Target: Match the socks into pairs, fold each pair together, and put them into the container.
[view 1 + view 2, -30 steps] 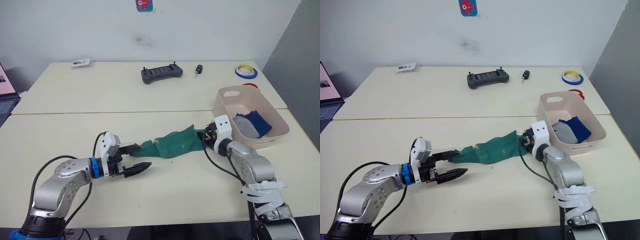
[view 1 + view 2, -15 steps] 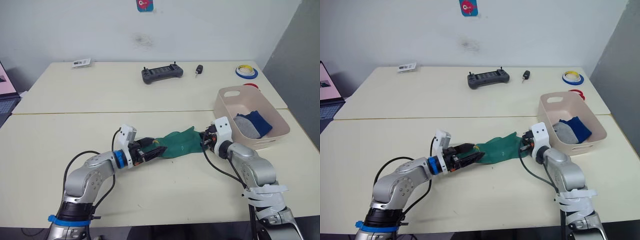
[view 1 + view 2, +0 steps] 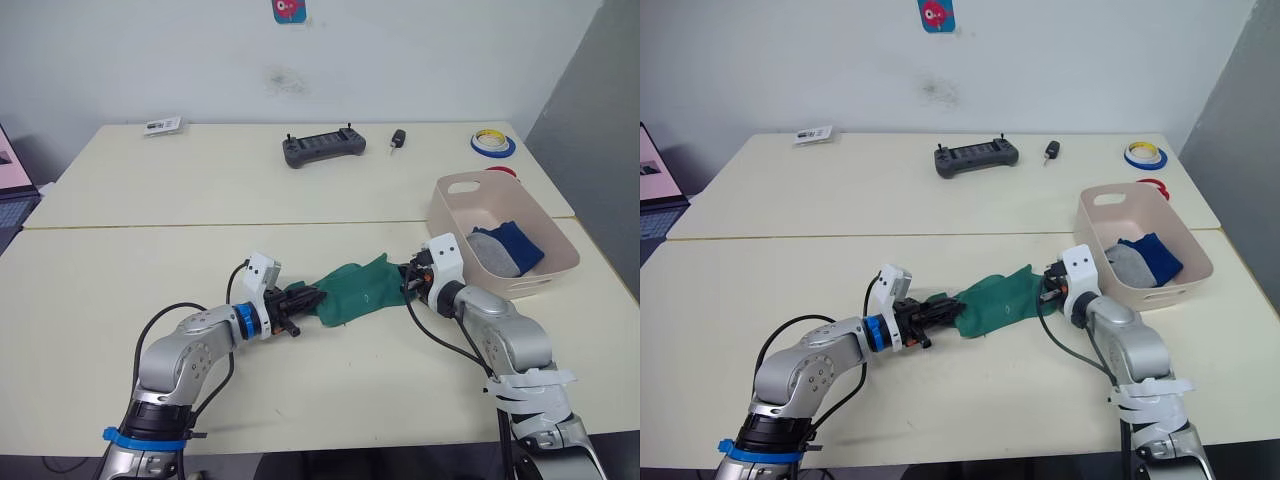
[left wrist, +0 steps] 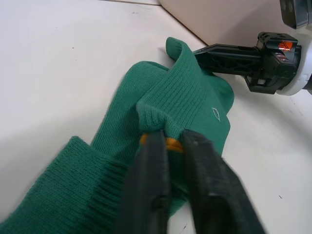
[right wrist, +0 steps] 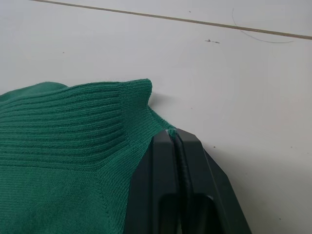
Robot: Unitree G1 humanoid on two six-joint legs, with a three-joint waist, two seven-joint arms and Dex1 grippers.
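Left gripper [image 3: 308, 297] pinches the green socks [image 3: 355, 290] partway in from their 9 o'clock end; right gripper [image 3: 405, 279] clamps the 3 o'clock end, beside the container [image 3: 455, 183].

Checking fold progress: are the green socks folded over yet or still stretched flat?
Not folded yet. The left gripper pinches the green socks partway in from one end; the right gripper clamps the other end on the table.
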